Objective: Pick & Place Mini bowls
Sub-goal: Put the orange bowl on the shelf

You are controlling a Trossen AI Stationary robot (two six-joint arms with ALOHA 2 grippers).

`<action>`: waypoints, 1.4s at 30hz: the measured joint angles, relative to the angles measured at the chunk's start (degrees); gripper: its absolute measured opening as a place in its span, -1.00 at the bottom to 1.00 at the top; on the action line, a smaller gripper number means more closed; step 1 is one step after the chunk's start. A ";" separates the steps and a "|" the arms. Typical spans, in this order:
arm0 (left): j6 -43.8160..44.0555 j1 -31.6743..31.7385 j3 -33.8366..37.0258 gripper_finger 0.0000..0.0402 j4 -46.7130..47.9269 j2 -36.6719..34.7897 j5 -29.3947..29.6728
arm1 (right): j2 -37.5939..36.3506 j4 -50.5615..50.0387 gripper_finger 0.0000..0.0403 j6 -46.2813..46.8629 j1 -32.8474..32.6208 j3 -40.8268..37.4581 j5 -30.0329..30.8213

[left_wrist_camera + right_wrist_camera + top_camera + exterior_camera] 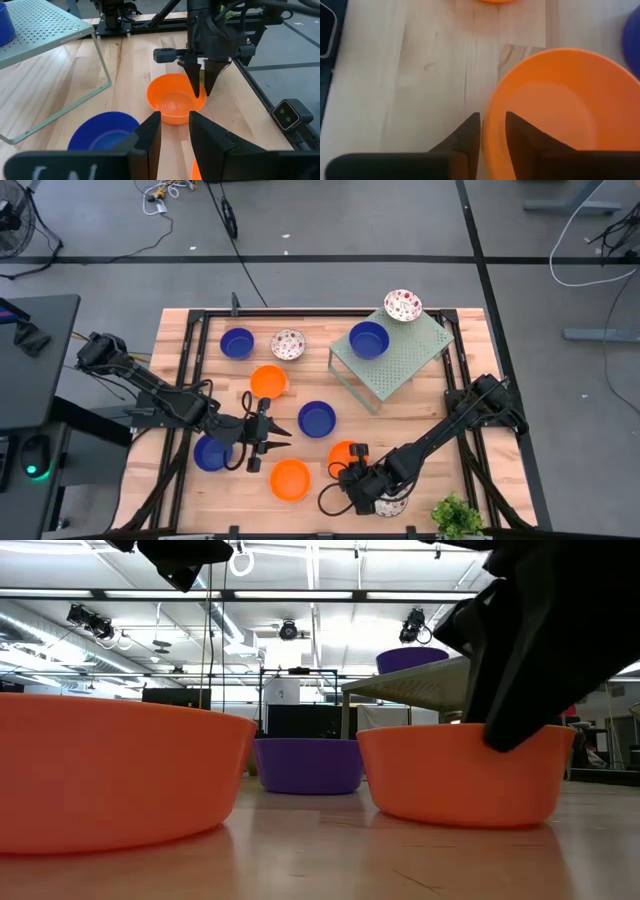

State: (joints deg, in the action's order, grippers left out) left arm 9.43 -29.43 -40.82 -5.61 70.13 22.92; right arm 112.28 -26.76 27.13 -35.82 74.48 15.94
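- Orange bowl (344, 452), empty, sits near the table's front edge, its rim between the narrowly parted fingers of the right gripper (352, 464).
- Left gripper (281, 433) hovers close by, fingers spread, holding nothing.
- Blue bowl (368, 339) rests atop the green rack (405, 355).

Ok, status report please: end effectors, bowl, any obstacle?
Right end effector down at orange bowl rim; grip unconfirmed. Bowl on table. Left end effector open, idle nearby. Nothing seen blocking.
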 joint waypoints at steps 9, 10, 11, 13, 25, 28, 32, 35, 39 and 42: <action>0.02 0.00 0.00 -0.48 0.00 0.00 0.00 | 0.03 0.08 -0.92 -2.78 0.03 0.00 -0.37; 0.02 -0.02 0.00 -0.48 0.00 0.00 0.00 | 0.03 0.21 -0.95 -3.43 0.03 0.00 -0.33; 0.02 0.00 0.00 -0.48 0.00 0.00 -0.01 | 0.03 0.23 -0.96 -4.30 0.00 0.00 -0.34; 0.02 -0.02 0.00 -0.48 0.00 0.00 0.00 | -0.15 0.24 -0.95 -5.78 -0.37 0.00 -0.25; 0.02 -0.02 -0.02 -0.48 0.00 0.00 0.00 | -14.76 -2.15 -0.98 -13.92 -5.02 5.20 8.32; 0.02 -0.02 -0.02 -0.48 0.02 0.00 0.00 | -20.67 -8.05 -0.98 -11.30 -6.14 6.31 16.09; 0.07 -0.02 -0.04 -0.48 0.07 0.00 -0.02 | -28.47 -23.60 -0.98 -0.53 -4.80 6.56 22.98; 0.15 -0.02 -0.04 -0.48 0.17 0.00 -0.01 | -32.90 -37.38 -0.99 10.36 -2.06 6.56 23.85; 0.15 -0.02 -0.04 -0.48 0.24 0.00 -0.01 | -36.08 -52.94 -0.99 21.23 2.60 6.47 23.88; 0.13 -0.02 -0.04 -0.48 0.26 0.00 -0.02 | -38.09 -56.53 -0.99 21.88 6.83 4.38 23.62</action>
State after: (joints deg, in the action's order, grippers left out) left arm 9.56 -29.45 -40.86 -5.34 70.13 22.90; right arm 74.20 -83.29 49.01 -28.99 78.86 39.56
